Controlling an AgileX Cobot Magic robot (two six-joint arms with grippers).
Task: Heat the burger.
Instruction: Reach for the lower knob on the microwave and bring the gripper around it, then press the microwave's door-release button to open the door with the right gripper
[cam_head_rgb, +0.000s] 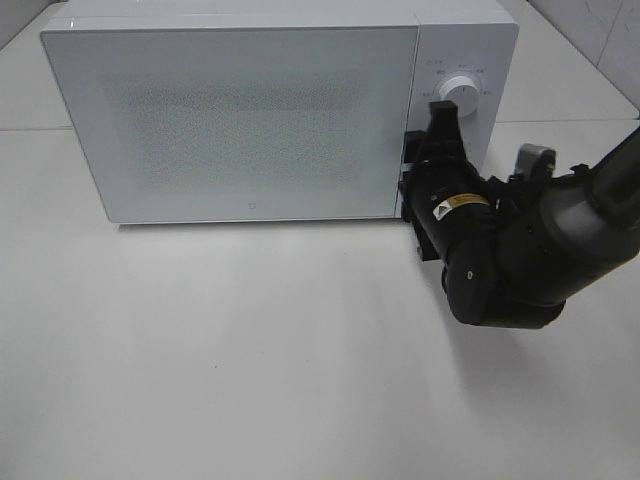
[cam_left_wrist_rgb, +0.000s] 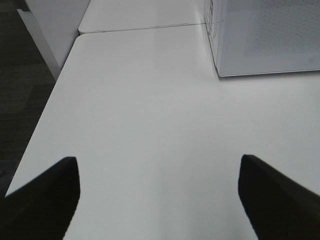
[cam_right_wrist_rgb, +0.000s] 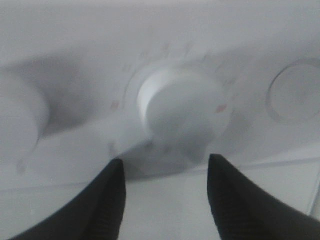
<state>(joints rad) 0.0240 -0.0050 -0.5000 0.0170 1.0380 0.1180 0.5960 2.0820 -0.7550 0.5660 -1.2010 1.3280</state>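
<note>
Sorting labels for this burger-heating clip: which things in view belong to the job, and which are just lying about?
Job:
microwave, door shut
its dial
right gripper, open at the dial
(no burger in view)

Idle:
left gripper, open over the table

White microwave (cam_head_rgb: 250, 120) on the far part of the white bench (cam_head_rgb: 250, 380); stands with its frosted, speckled door (cam_head_rgb: 230, 120) shut. Carries a control strip on the right, with a round white dial (cam_head_rgb: 462, 92) near the top. On that strip, close up and blurred: white knob (cam_right_wrist_rgb: 180, 107) ringed by faint marks, just beside a round button (cam_right_wrist_rgb: 295, 92). Beyond the bench edge, dark floor (cam_left_wrist_rgb: 20, 75).
</note>
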